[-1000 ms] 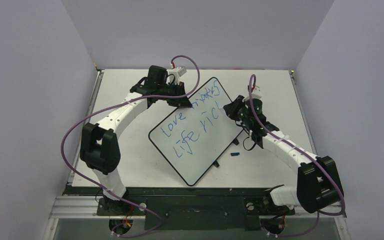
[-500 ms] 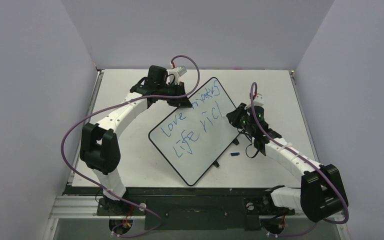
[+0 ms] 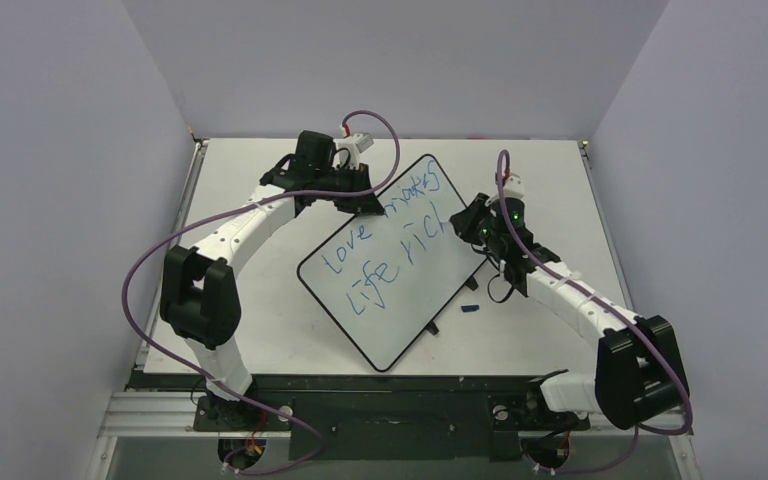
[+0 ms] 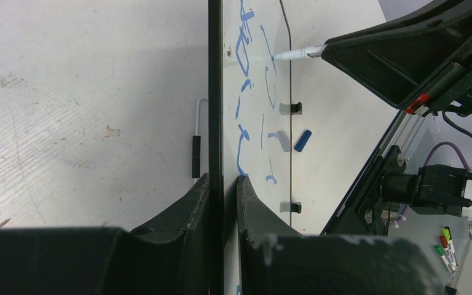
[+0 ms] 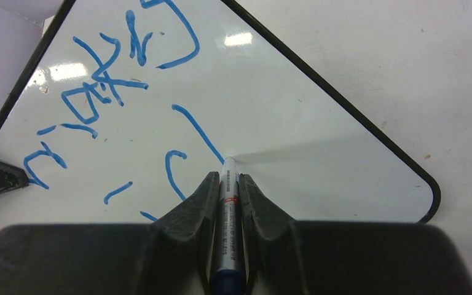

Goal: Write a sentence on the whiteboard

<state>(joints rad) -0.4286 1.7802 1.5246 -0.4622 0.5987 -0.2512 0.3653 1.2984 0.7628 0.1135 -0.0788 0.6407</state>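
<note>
Item 1. Whiteboard (image 3: 392, 325): is held tilted over the middle of the counter (image 3: 270, 330), turned so that its corners point toward 12, 3, 6 and 9 o'clock in the top view; black rim, glossy face up.

Item 2. Sentence (image 3: 388, 240): blue ink in two slanted lines across the middle of the board (reads about "love makes / life rich"); the bottom corner is bare.

Item 3. Left end effector (image 4: 223, 179): fingers pinched together on the board's rim, one above the face and one below, at about 11 o'clock from the board's centre.

Item 4. Right end effector (image 5: 228, 179): at about 2 o'clock from the board's centre, fingers clamped on a marker (image 5: 227, 215) that lies along the gap between them. The marker's tip touches the board at the end of a blue stroke in the last word.

Item 5. Blue cap (image 3: 470, 308): lies on the counter just beside the board's edge, at about 4 o'clock, apart from both arms.
</note>
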